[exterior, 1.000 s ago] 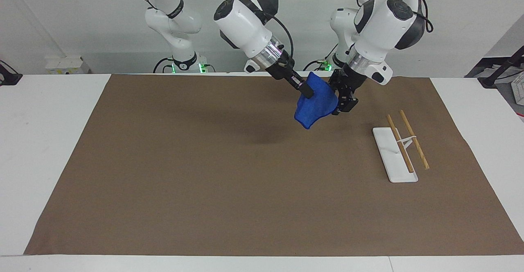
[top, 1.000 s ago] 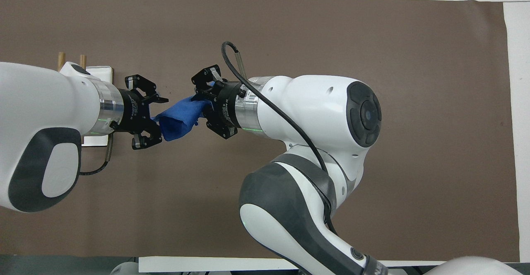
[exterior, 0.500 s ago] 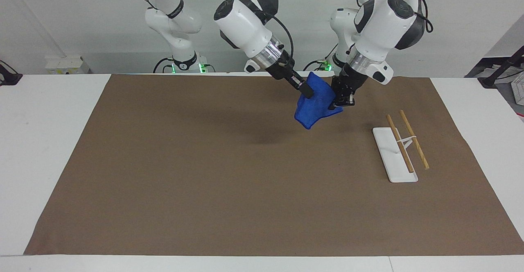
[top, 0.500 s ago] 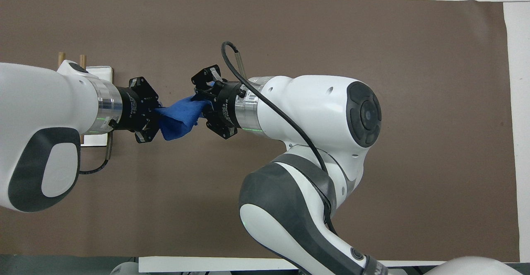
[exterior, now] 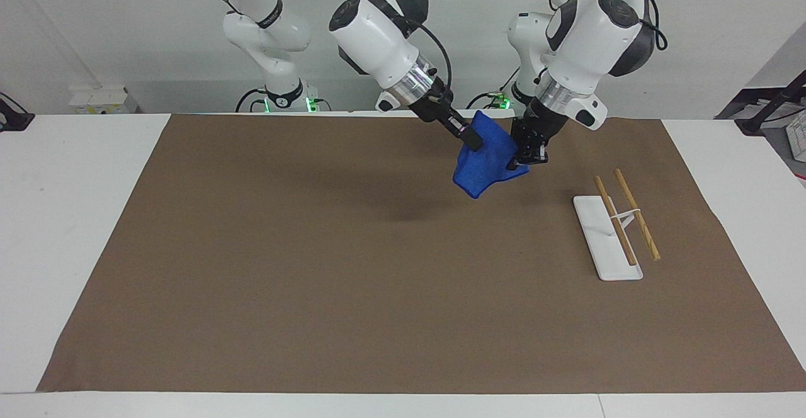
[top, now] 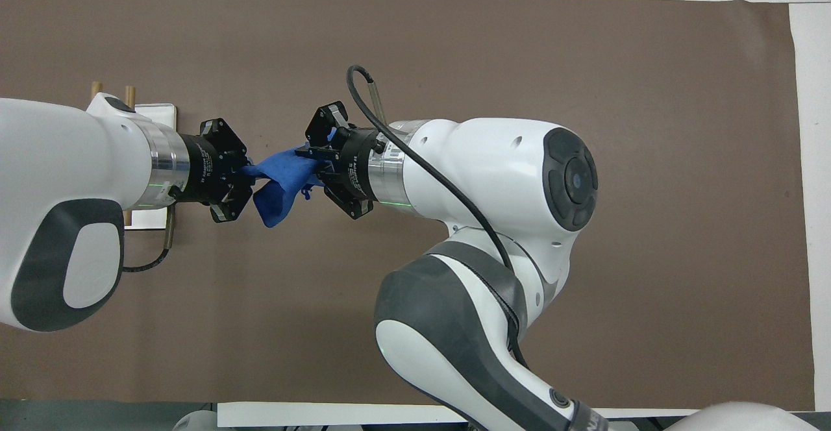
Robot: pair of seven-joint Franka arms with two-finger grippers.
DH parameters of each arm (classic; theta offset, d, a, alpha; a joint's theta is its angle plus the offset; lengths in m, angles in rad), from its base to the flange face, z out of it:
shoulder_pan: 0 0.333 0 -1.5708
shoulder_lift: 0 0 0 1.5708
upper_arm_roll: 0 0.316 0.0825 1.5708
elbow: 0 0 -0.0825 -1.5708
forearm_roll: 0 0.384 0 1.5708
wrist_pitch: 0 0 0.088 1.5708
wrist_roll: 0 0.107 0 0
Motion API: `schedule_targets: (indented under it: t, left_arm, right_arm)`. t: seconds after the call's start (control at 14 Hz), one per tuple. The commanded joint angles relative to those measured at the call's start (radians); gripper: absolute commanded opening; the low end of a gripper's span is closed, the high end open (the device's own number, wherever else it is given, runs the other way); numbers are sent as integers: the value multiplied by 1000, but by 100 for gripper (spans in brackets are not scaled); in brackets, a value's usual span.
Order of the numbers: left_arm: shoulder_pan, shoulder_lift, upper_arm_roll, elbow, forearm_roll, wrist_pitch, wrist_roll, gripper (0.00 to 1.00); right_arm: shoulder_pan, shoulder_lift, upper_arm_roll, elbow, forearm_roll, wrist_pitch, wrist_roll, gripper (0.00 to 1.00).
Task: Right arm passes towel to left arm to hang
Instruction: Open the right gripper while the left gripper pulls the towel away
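I have both arms raised over the brown mat (exterior: pixel 315 267), toward the left arm's end of the table (exterior: pixel 75 216), wrists angled down and inward so the 2 claws face each other.

The left arm (exterior: pixel 585 28) slopes down from its base, and the left claw (exterior: pixel 520 161) is closed tight on 1 edge of the towel (exterior: pixel 485 160). From overhead that claw (top: pixel 243 172) pinches the cloth (top: pixel 280 178) at its end.

The right arm (exterior: pixel 378 37) reaches across from its side, and the right claw (exterior: pixel 473 142) sits at the towel's upper edge. Overhead, its tip (top: pixel 310 161) is against the cloth, but I cannot tell whether it grips or has let go.

The towel hangs in the air between the 2 claws, stretched from one to the other, with a loose corner drooping below them, clear of the mat.

The white rack (exterior: pixel 606 237) with 2 wooden rods stands on the mat near the left claw, closer to the left arm's end.
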Motion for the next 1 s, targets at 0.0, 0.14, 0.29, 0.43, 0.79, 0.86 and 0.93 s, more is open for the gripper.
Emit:
schedule_targets:
  t: [0.0,0.14,0.29,0.43,0.79,0.86,0.93]
  left_arm:
    - [-4,-29,8,-38,-19,28,11,0]
    - [-2,-29,8,-37,-19,42,17,0]
    - [11,-18,11,-32,-19,81,65,0]
    - [60,-12,10,-31,-19,106,181,0]
    - [186,-4,10,-35,-20,145,506,0]
    - [214,-3,10,-38,-20,154,555,0]
    - [241,-3,10,-38,-20,158,615,0]
  right_arm:
    - [-8,10,14,7,4,-1,-19,100]
    - [-10,4,14,0,4,-4,-65,100]
    - [-17,-9,8,-7,-2,-37,-163,100]
    - [-26,-34,1,-40,-7,-73,-348,100]
    - [-54,-97,-119,-76,-216,-339,-686,100]
    - [-54,-108,-162,-70,-313,-432,-768,100]
    - [-53,-111,-198,-57,-406,-512,-865,100]
